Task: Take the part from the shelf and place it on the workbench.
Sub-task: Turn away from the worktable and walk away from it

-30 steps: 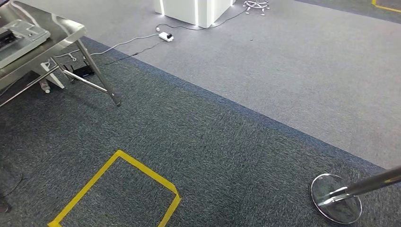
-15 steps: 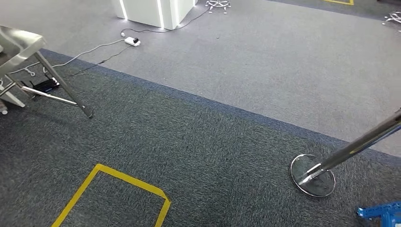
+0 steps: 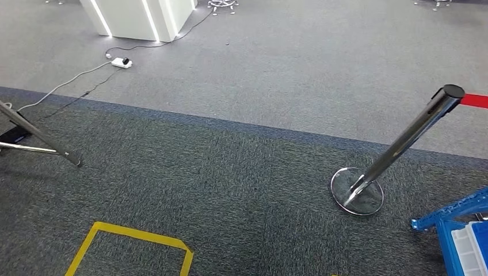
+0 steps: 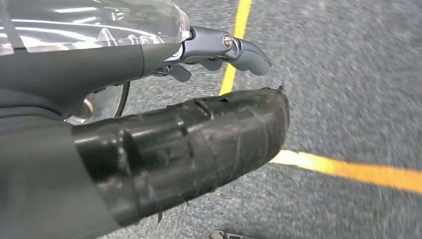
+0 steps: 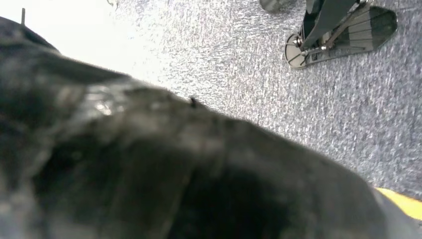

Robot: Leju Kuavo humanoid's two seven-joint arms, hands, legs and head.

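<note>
A corner of the blue shelf frame comes in at the lower right of the head view, with a blue and white bin on it. At the far left stands a steel leg of the workbench. In the left wrist view my left hand hangs over the carpet, its thick dark thumb apart from the grey fingers, with nothing between them. In the right wrist view my right hand is a dark blur close to the lens, and I cannot make out how its fingers lie.
A chrome stanchion with a round base and a red belt stands right of centre. Yellow floor tape marks a box on the dark carpet. A white cabinet and power strip lie far back.
The camera has turned right, so the whole scene has slid left. The workbench top has left the picture, and the stanchion's top, red belt and blue shelf corner have come in.
</note>
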